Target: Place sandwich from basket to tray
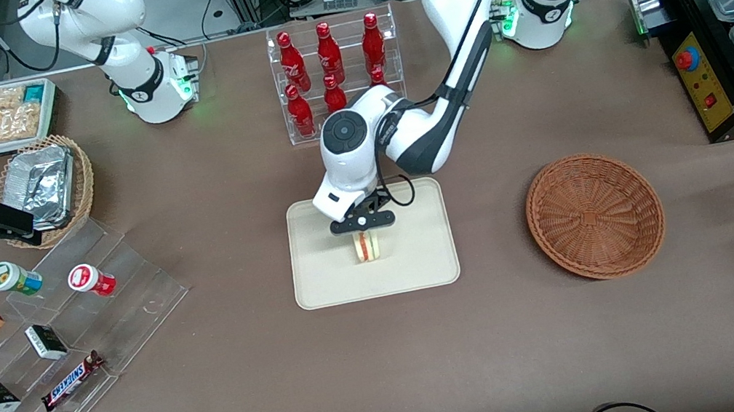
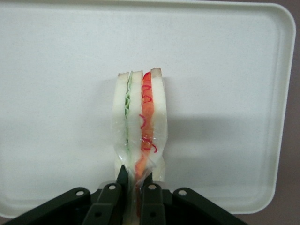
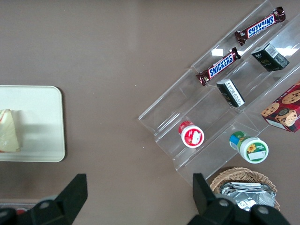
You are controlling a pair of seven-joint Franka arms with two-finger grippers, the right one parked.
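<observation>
Front view: pincer grips sandwich upright on tray; Snickers bars legible nearby.

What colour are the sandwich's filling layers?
Red-orange and green between white bread on the sandwich, clearest in the left wrist view; the hand grips it.

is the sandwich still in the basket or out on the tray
Out: the sandwich stands on edge over the tray, pinched by the gripper; whether it touches the tray, cannot tell. The basket is empty.
</observation>
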